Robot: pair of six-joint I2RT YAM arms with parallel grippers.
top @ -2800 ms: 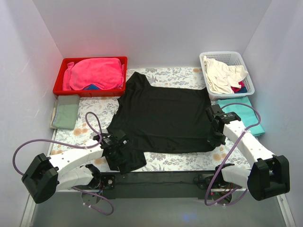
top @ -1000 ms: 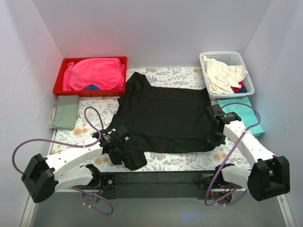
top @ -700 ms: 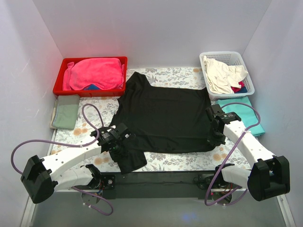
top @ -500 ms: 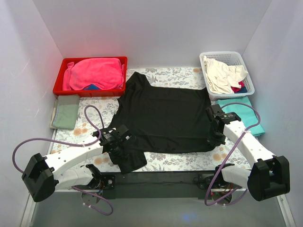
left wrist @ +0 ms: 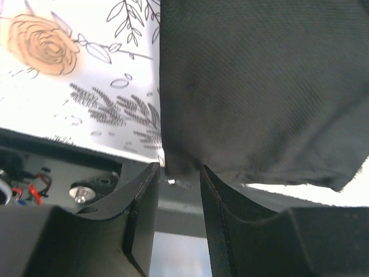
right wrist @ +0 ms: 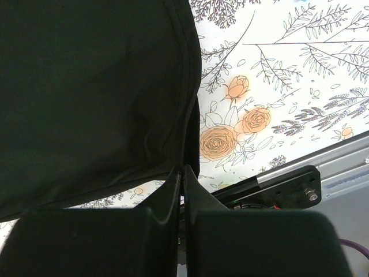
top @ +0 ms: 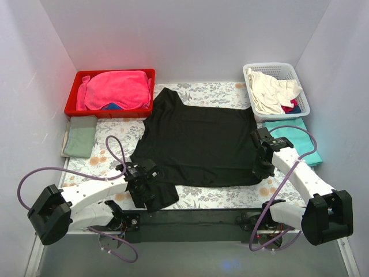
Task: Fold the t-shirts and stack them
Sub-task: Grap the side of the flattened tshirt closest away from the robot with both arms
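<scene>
Since half a second ago the left gripper has drawn back toward 7 o'clock and now sits over the near sleeve of the black t-shirt, while the right arm has kept its place. The left arm reaches in low from the 8 o'clock corner, its forearm nearly level and its wrist bent down onto the cloth. Its fingers stand spread, and the sleeve's hem lies loose in the gap at their tips. The right arm runs from the 5 o'clock corner toward 11 o'clock, wrist tipped down at the shirt's 4 o'clock corner. The right gripper has its fingers pressed together, and the hem's edge is drawn into their tips, so they pinch it.

The black t-shirt lies flat across the middle of the flowered table, collar side toward 9 o'clock, one sleeve trailing at 7 o'clock. A teal t-shirt lies folded at 3 o'clock, partly under the right arm. A red bin holding pink cloth stands at 10 o'clock, with a grey-green cloth just nearer. A white basket of pale clothes stands at 2 o'clock.
</scene>
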